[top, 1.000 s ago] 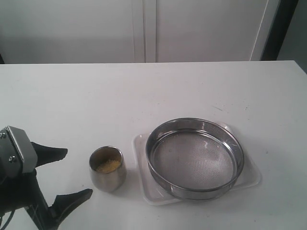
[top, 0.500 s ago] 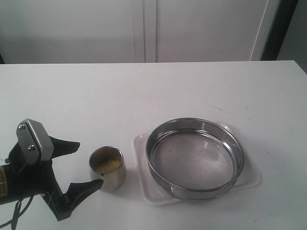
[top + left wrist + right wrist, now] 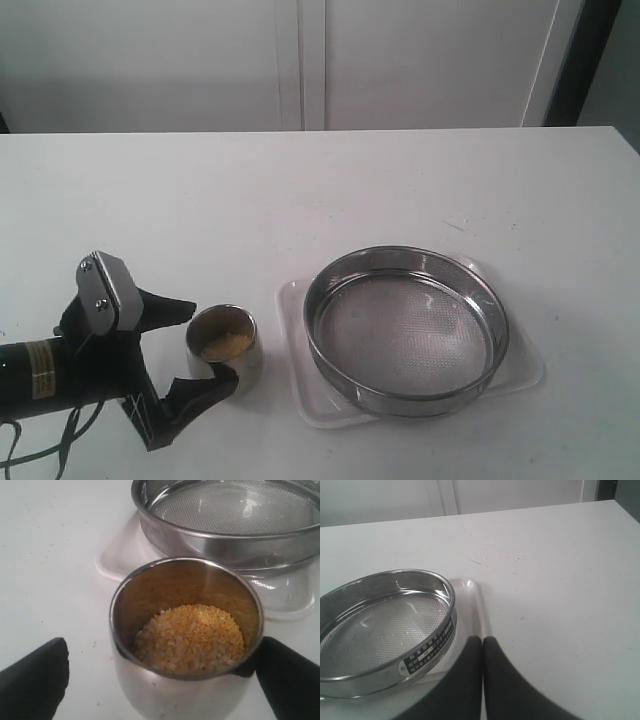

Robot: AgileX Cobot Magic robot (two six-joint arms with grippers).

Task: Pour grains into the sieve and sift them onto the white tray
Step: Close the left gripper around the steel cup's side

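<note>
Since the left hand [image 3: 211, 343], spread wide, straddles the steel cup [image 3: 244, 366] of grains [image 3: 190, 637] on the worktop [image 3: 300, 190], it looks ready to close, with the sieve [image 3: 312, 325] on the white tray [image 3: 292, 298] just beside the cup, opposite that hand; the right hand [image 3: 483, 647] is pressed together.

Reads as a robotics lab or test room, not a home kitchen. Shows a bare white tabletop [image 3: 300, 190] backed by plain white cabinet-style panels [image 3: 150, 60], flatly lit. Points to bench work through the gear laid out: a steel sieve [image 3: 406, 330] with a small printed rating plate [image 3: 424, 657] on its rim, set on a white tray [image 3: 292, 340], beside a steel cup [image 3: 245, 365], and a black robot arm [image 3: 90, 375] bearing a yellow sticker.
</note>
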